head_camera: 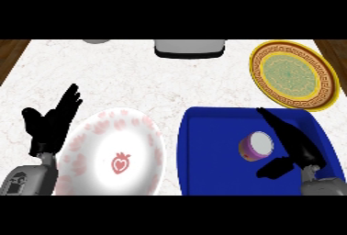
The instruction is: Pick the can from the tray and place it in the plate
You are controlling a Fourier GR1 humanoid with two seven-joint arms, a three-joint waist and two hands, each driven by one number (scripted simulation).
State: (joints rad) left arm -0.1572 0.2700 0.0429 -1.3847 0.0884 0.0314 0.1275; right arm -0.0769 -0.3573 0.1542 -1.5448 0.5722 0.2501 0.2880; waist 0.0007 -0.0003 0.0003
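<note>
One purple can (256,146) upright on blue tray (217,126) | just left of right hand (298,147), far from left hand (47,126) | right hand unclenched, nothing grasped | left hand open, resting beside strawberry plate (146,137)

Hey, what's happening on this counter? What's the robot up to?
The robot's right hand is open beside the purple can, which stands on the blue tray; its fingers have not curled round it. The left hand rests open at the left, next to a white plate with pink marks. A yellow patterned plate lies beyond the tray. The can is on neither plate yet.
</note>
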